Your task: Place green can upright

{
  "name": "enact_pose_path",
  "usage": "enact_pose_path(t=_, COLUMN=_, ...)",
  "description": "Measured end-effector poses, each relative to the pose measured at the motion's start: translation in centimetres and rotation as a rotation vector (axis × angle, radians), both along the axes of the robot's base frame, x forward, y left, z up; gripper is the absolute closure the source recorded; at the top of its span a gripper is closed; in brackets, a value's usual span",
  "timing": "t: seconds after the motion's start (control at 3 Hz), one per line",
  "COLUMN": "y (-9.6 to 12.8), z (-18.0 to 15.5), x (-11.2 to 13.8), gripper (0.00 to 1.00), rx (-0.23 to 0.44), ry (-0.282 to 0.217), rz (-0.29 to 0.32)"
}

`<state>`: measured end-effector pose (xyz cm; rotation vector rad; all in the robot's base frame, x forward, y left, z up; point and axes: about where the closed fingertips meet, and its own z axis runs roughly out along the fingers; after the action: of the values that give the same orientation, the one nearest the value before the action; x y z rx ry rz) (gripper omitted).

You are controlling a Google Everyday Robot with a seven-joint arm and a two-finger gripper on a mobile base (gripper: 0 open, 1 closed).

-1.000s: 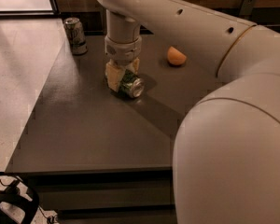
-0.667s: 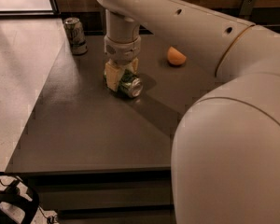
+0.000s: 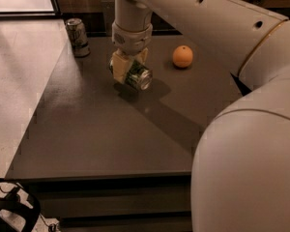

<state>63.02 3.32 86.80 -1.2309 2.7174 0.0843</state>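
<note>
Foreground right: bulky white arm (image 3: 246, 173) fills the frame, its upper segment reaching across to the far middle of the table. Lower left corner: dark cables (image 3: 9, 209) on the floor, below the table edge. Dark grey table (image 3: 87, 134), near part bare. Mid-table: gripper (image 3: 128, 71) pointing down from the wrist, pale fingers (image 3: 118, 69) closed around the green can (image 3: 138, 76). Can is held on its side, tilted, silver end facing the camera and down to the right, green and white side partly hidden by the fingers. Can appears just clear of the surface, with a shadow (image 3: 135, 94) right under it. Farther back, right of the gripper: orange (image 3: 182, 56), apart from the can. Far left corner: silver can (image 3: 78, 37) standing upright, well apart from the gripper
</note>
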Motion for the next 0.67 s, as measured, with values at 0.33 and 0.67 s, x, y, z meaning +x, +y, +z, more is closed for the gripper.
enact_pose_path(t=0.33, y=-0.76, z=1.62, x=0.05, gripper=1.0, rx=0.103, ry=-0.057, rz=0.037)
enact_pose_path(t=0.67, y=-1.4, z=2.26, x=0.13, gripper=1.0, rx=0.265, ry=-0.125, rz=0.106)
